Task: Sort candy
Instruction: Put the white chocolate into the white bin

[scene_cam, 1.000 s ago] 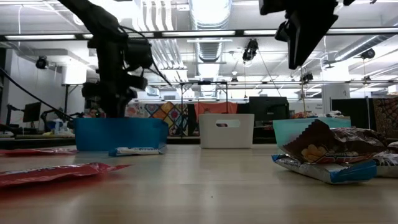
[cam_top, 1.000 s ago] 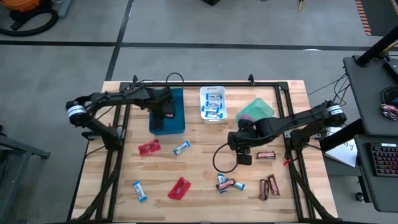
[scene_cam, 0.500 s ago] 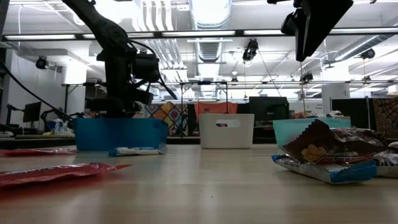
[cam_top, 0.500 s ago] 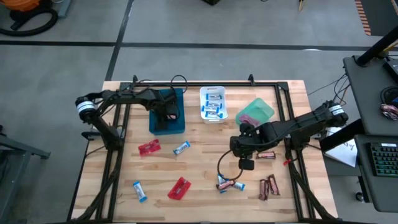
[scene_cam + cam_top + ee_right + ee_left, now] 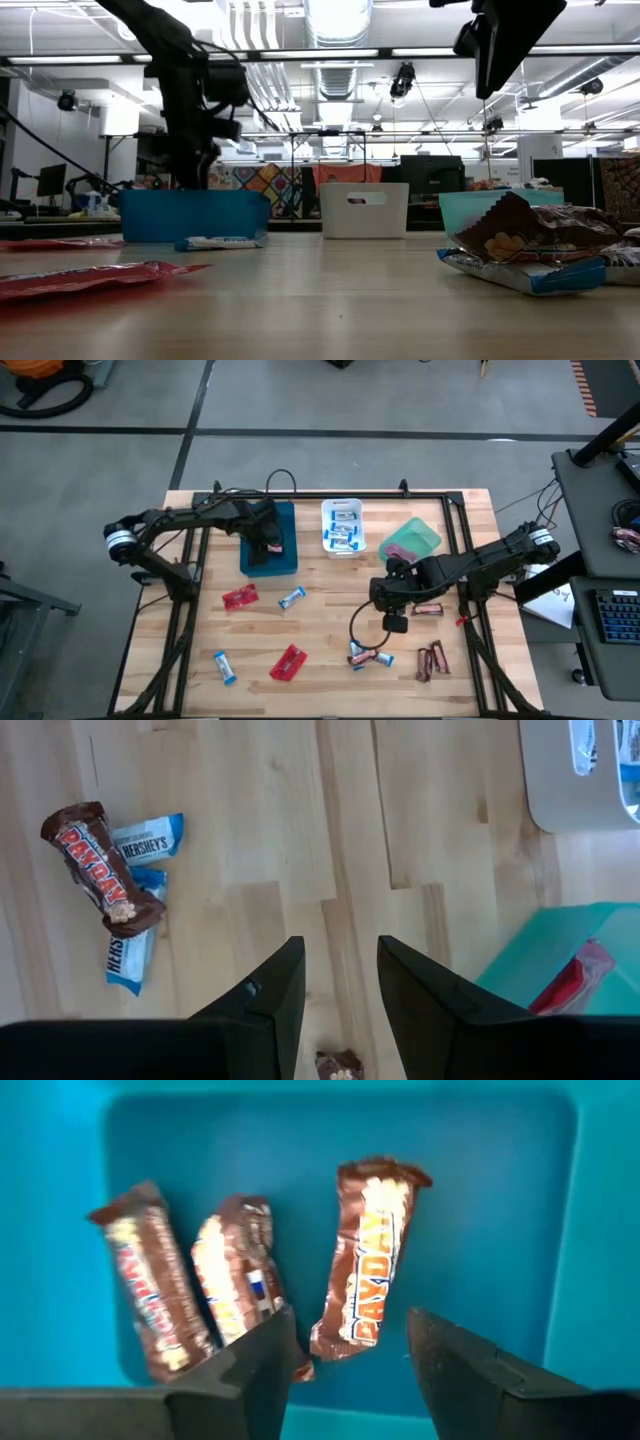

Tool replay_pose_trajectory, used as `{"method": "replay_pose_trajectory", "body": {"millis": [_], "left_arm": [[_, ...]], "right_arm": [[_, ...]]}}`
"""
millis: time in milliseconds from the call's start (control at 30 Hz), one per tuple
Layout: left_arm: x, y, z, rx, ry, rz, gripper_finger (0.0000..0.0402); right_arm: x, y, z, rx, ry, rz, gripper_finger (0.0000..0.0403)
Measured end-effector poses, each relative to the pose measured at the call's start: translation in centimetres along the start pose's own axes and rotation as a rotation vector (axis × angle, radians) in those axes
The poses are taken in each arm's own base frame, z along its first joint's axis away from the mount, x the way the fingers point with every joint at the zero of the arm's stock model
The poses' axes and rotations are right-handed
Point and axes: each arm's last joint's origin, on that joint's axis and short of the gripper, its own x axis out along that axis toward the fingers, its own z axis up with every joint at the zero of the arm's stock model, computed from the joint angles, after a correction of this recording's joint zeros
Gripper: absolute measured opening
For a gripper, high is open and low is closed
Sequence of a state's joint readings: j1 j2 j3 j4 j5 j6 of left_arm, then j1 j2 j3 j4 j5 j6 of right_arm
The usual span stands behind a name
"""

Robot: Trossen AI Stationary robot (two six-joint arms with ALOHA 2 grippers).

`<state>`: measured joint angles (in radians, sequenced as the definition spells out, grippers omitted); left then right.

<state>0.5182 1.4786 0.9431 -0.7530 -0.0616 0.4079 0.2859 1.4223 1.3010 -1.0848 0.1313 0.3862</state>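
My left gripper hangs open above the blue tray at the far left, touching nothing. Three brown candy bars lie flat on the tray's floor below it. Right of the table's centre, my right gripper stands open over bare wood, nothing between its fingers. Loose candy lies on the table: red packets, blue-and-white bars, a mixed cluster and brown bars.
A white tray holding blue-and-white bars stands at the far middle. A green tray to its right holds a red packet. A dark cable loops in the air beside my right gripper. A black frame runs along the table's edges.
My left gripper dipped toward the blue tray and has come back up above it. My right arm has kept almost still.
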Motion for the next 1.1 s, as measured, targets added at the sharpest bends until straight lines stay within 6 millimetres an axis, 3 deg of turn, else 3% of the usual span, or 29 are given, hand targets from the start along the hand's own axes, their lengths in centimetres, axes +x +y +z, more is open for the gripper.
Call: {"method": "replay_pose_trajectory", "body": {"millis": [200,400,900,1100], "left_arm": [[-3.1,-0.2,-0.1,-0.186,-0.164,0.0,0.0173],[-5.3,-1.9,0.1,-0.295,-0.382,-0.079,0.0172],[-7.5,-9.2,1.0,-0.122,-0.619,-0.227,0.0172],[-7.7,-10.2,0.9,-0.1,-0.617,-0.169,0.0172]], "right_arm": [[0.0,0.0,-0.1,0.027,0.007,-0.003,0.0118],[0.0,0.0,-0.1,0.033,0.01,-0.005,0.0118],[0.2,-0.1,-0.2,0.011,0.019,-0.008,0.0118],[0.2,-0.1,-0.3,0.011,0.021,-0.009,0.0118]]}}
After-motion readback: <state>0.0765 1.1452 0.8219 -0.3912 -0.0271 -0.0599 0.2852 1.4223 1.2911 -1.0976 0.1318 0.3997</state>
